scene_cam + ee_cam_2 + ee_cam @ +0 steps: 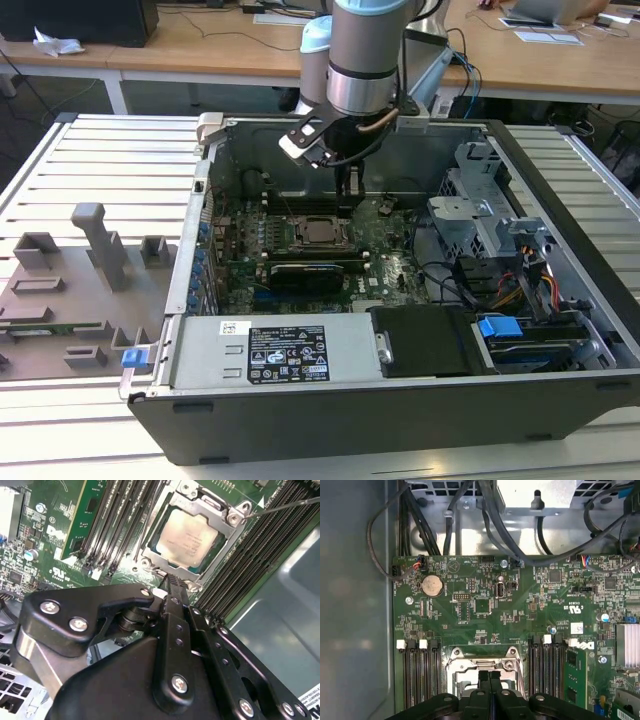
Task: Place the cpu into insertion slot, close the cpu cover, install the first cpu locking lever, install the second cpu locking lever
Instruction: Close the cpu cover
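The gripper [170, 580] is closest, its black fingers pressed together with nothing between them and its tips at the edge of the cpu cover [227, 520]. The cover lies flat over the cpu [187, 540], seated in the insertion slot [297, 235] at the centre of the exterior view, inside the open computer case [400, 410]. A thin lever rod [285, 507] juts from the cover's corner.
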Motion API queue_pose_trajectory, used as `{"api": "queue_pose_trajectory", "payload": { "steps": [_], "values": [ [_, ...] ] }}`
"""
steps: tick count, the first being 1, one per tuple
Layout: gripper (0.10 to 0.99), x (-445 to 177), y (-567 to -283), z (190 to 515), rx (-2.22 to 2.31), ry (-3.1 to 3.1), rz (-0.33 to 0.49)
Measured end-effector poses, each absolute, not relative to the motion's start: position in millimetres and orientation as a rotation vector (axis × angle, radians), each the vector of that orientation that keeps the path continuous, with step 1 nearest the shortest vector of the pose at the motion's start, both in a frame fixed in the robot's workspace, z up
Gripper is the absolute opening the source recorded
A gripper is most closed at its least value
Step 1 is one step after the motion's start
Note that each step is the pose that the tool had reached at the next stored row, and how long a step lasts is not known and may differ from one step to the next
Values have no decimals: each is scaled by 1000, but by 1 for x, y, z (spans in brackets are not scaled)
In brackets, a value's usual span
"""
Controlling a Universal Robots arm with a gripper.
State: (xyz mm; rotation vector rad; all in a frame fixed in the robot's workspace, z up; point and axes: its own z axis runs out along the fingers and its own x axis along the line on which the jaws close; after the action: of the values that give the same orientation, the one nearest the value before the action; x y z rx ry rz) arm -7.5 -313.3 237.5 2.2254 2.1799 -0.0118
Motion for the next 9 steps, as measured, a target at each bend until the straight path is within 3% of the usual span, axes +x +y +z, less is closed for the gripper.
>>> {"api": "queue_pose_trajectory", "payload": {
  "steps": [9],
  "values": [
    [106, -17, -313, 237, 2225, 2180, -12]
  ]
}}
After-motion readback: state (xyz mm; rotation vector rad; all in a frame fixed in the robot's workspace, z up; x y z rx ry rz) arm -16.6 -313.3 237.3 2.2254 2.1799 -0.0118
